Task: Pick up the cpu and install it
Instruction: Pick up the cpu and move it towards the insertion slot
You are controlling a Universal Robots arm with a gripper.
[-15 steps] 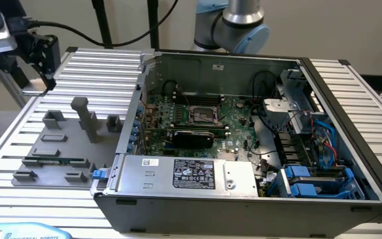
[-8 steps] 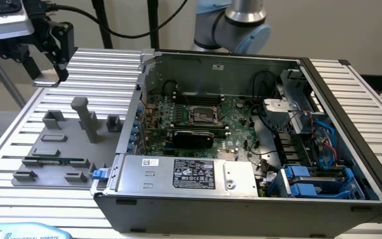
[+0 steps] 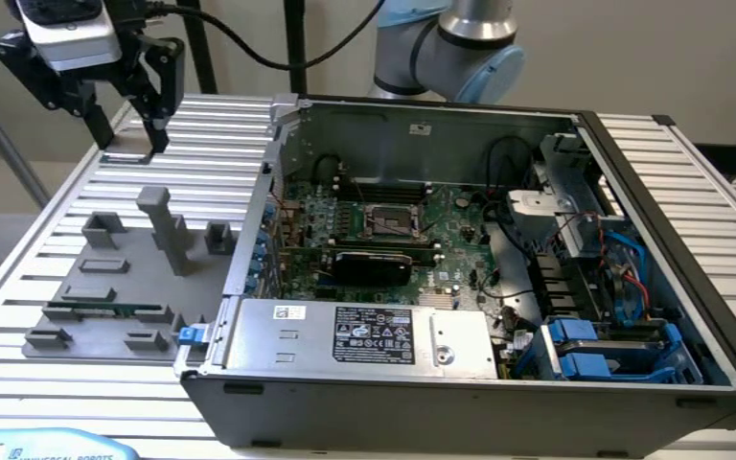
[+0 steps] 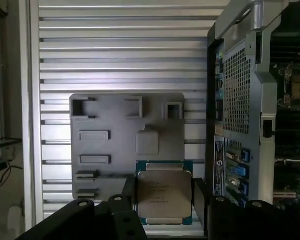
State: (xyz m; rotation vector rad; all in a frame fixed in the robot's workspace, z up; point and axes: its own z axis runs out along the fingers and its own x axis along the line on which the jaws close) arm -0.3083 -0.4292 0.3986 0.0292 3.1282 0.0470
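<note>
Within the gripper (image 4: 164, 202), the cpu (image 4: 164, 192) shows silvery square top, green rim.

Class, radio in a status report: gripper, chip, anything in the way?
Gripper closed on the chip's sides. Chip off the grey tray, outside the computer case. Case wall stands between chip and board.
</note>
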